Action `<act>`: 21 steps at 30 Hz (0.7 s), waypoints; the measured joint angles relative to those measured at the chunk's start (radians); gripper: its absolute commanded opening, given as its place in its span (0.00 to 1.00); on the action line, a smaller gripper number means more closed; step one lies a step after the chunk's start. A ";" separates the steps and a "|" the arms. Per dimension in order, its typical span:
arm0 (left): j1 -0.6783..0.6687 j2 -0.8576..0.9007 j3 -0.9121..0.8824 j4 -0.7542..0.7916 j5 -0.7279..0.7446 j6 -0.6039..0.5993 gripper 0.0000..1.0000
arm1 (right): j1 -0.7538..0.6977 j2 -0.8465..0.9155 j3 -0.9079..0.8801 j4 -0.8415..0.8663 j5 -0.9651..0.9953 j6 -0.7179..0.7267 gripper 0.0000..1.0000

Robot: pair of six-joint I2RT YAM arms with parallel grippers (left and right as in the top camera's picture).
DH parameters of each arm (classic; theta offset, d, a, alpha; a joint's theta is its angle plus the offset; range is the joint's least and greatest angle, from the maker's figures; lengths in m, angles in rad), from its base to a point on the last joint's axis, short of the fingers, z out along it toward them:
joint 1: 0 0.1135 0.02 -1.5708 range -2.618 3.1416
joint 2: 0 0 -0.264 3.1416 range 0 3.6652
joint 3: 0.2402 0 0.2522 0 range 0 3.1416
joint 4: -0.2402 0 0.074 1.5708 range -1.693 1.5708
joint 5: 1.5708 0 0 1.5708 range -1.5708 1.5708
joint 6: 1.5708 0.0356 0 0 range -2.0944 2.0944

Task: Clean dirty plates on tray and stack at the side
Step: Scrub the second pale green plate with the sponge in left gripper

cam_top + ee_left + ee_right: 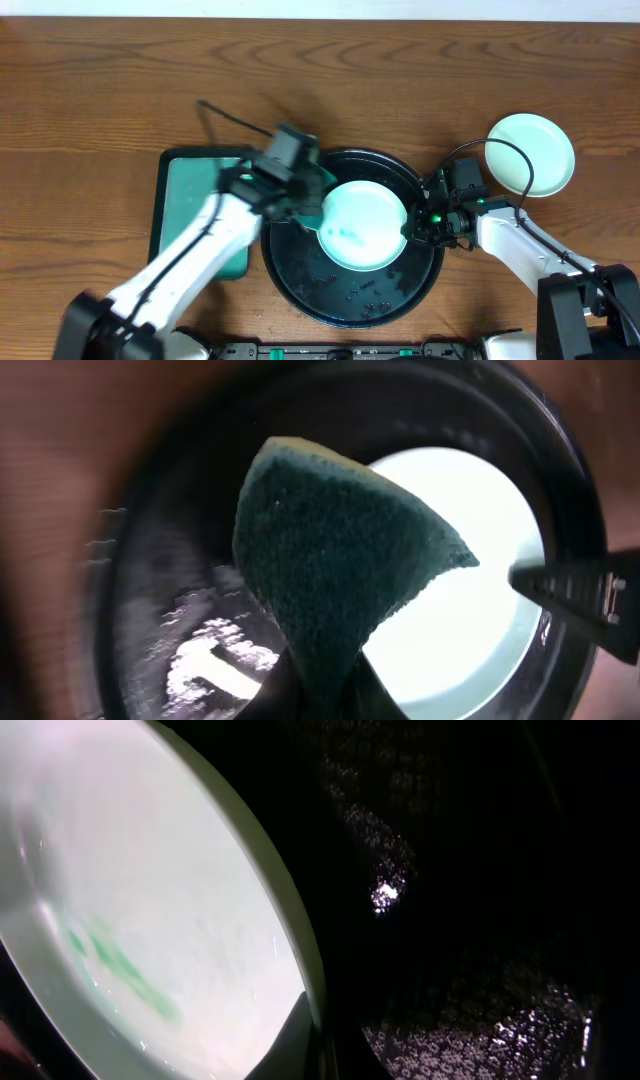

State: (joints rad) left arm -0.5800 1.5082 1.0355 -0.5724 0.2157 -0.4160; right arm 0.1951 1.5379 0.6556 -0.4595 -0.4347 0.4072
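Note:
A pale mint-green plate (pixel 362 224) with green smears lies tilted over the black tray (pixel 350 300). My right gripper (pixel 412 222) is shut on its right rim; the right wrist view shows the plate (pixel 150 900) with a green smear and a finger on its rim (pixel 315 1040). My left gripper (pixel 300 195) is shut on a dark green sponge (pixel 340 560), held just left of the plate (pixel 470 590) over the wet tray (pixel 190 650). A second mint plate (pixel 530 153) sits on the table at the right.
A teal-green rectangular tray (pixel 190 195) lies left of the black tray, partly under my left arm. Water drops and foam cover the black tray floor (pixel 480 1010). A black cable (pixel 235 118) loops up from the left arm.

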 measured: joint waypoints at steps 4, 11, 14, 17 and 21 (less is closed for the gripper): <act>-0.058 0.121 0.000 0.059 0.008 -0.029 0.07 | 0.000 0.000 0.000 -0.001 -0.005 0.000 0.01; -0.070 0.277 0.021 0.132 0.031 -0.158 0.07 | 0.000 0.000 0.000 -0.001 -0.008 0.000 0.01; -0.070 0.304 0.034 0.161 0.061 -0.218 0.07 | 0.000 0.000 0.000 -0.001 -0.008 0.000 0.01; -0.075 0.338 0.047 0.183 0.101 -0.262 0.07 | 0.000 0.000 0.000 -0.002 -0.006 0.000 0.01; -0.095 0.372 0.056 0.243 0.164 -0.295 0.07 | 0.000 0.000 0.000 -0.008 -0.002 0.000 0.01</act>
State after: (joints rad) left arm -0.6746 1.8801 1.0920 -0.3294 0.3798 -0.7109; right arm 0.1947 1.5379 0.6556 -0.4675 -0.4366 0.4072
